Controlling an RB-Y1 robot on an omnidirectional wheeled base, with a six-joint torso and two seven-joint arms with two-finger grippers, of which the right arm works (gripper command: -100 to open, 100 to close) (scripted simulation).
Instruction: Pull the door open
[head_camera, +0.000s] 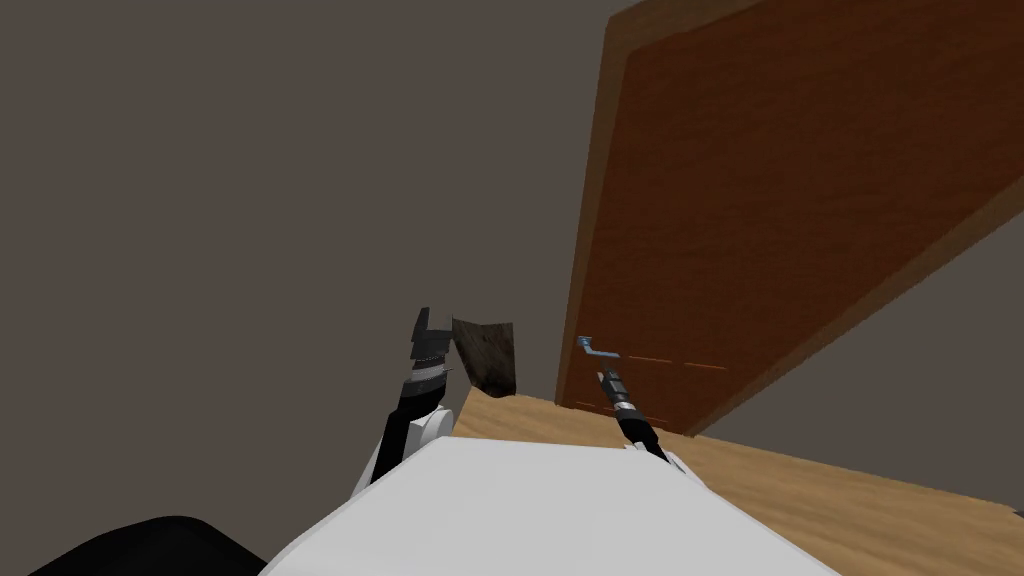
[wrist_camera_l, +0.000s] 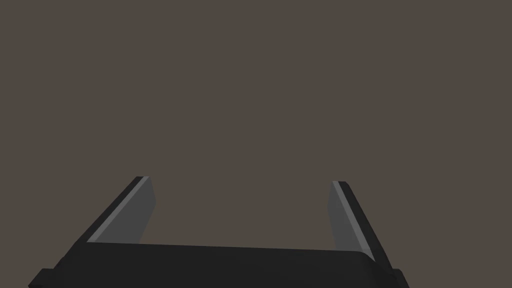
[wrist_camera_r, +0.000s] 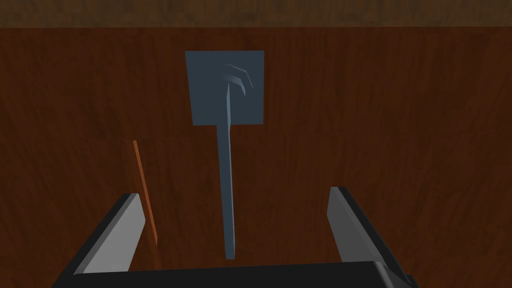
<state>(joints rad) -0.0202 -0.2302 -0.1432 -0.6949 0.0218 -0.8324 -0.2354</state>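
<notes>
Grey-brown walls (head_camera: 250, 180) and pale wood floor (head_camera: 800, 490) surround the dark red-brown wooden door (head_camera: 800, 200). Near its frame-side edge, a slim blue-grey lever handle (wrist_camera_r: 227, 190) runs lengthwise from its square plate (wrist_camera_r: 207, 87) towards the right gripper (wrist_camera_r: 235, 195), whose wide-spread fingers flank it without touching. The left gripper (wrist_camera_l: 240, 180) is spread, empty.

You face a grey-brown wall (head_camera: 250, 180), pale wooden floor (head_camera: 850, 500) below it on your right, a small dark brown panel (head_camera: 488, 355) upright at the floor's far corner

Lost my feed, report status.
Right gripper jaws open, lined up on blue-grey lever handle of dark brown wooden door, not clamped. Left gripper open, idle. Nothing blocking.
</notes>
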